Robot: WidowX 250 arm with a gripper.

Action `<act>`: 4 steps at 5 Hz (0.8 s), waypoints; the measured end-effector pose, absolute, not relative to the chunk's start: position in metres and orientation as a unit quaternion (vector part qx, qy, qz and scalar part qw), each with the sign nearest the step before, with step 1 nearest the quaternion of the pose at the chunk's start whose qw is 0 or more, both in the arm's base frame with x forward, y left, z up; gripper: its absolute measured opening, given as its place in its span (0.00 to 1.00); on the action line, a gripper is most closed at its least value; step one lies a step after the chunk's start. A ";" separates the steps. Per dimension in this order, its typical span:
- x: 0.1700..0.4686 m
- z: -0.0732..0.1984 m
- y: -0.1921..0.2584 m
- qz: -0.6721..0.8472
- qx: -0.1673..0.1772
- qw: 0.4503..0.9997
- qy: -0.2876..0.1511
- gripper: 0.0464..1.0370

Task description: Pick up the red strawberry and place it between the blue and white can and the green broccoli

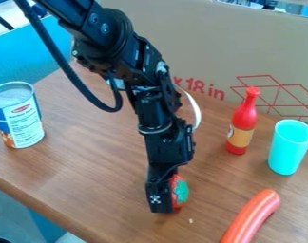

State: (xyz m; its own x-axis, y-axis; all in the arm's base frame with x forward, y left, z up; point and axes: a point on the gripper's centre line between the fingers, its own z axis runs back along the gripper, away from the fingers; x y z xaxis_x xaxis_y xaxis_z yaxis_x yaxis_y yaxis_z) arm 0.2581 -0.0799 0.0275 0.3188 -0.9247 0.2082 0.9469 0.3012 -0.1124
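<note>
At the far left of the surface [87, 175], a can [21, 116] stands upright, well apart from the claw. The arm [125, 57] comes in from the upper left and hangs down to the near middle of the surface, where the claw [167, 203] points downward, low over the wood. At its right side, partly hidden behind it, is a red and green toy [180, 191], the thing nearest to the claw. I cannot tell whether the claw is wide, narrow or gripping the toy, nor whether the toy rests on the wood.

As far as I can judge, getting the claw to the toy is done; a firm hold is unconfirmed, and the toy does not lie apart from the claw. A small crumb [191, 220] lies just to the right.

Farther right and back, a red bottle [242, 124] stands upright. Nearer, a sausage [252, 217] lies at a slant, its near end cut off by the edge of view. Rightmost, a turquoise cup [290, 148] stands upright beside the bottle, apart from it. Cardboard [176, 38] rises along the far side.
</note>
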 end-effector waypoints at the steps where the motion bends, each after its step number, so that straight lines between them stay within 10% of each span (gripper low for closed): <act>1: 0.260 0.028 -0.076 -0.563 -0.114 0.816 -0.058 0.77; 4: 0.276 0.093 -0.034 -0.420 -0.091 0.894 -0.127 0.77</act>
State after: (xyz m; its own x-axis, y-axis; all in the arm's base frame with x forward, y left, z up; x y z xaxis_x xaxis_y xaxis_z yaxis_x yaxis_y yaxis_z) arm 0.2762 -0.0337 0.0934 0.6156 -0.7277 0.3026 0.7737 0.6311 -0.0564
